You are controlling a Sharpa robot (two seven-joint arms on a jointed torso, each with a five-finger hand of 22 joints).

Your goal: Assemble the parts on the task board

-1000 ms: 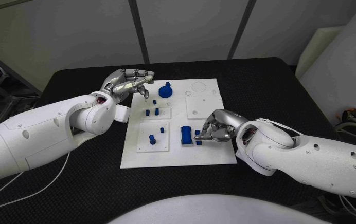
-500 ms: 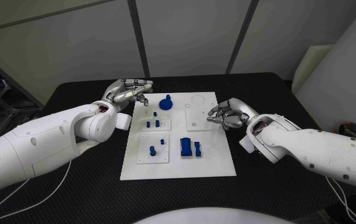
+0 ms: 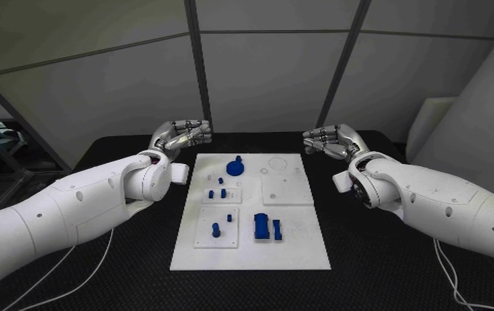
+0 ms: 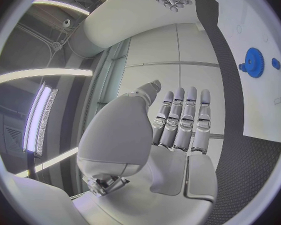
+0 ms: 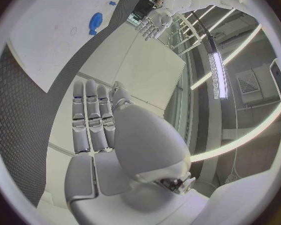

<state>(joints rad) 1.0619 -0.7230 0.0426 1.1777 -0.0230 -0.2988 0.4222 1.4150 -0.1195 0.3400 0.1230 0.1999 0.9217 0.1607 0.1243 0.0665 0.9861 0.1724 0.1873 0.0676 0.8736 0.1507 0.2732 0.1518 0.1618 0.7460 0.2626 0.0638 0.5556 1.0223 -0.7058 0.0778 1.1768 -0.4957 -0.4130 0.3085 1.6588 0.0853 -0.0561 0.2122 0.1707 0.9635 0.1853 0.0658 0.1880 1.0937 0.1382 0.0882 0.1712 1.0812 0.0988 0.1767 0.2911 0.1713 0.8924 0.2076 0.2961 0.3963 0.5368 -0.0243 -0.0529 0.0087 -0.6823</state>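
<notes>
The white task board (image 3: 298,243) lies in the middle of the black table. A blue gear part (image 3: 235,167) stands at its far end, small blue pegs (image 3: 217,193) sit mid-left, and a blue peg (image 3: 216,229) and a blue block (image 3: 263,226) stand near the front. My left hand (image 3: 183,135) hovers past the board's far left corner, holding nothing. Off the far right corner my right hand (image 3: 331,140) also holds nothing. In the wrist views the left hand (image 4: 178,122) and the right hand (image 5: 93,117) have straight fingers side by side, with the gear (image 4: 254,62) (image 5: 95,21) beyond.
A blank raised white plate (image 3: 285,190) sits on the board's right half. Black table surface (image 3: 113,282) runs round the board on all sides. Grey wall panels stand behind the table's far edge.
My right hand has moved away from the blue block near the board's front and drawn back to the far right corner. The left hand also moved, but less far. The camera has tilted up.
</notes>
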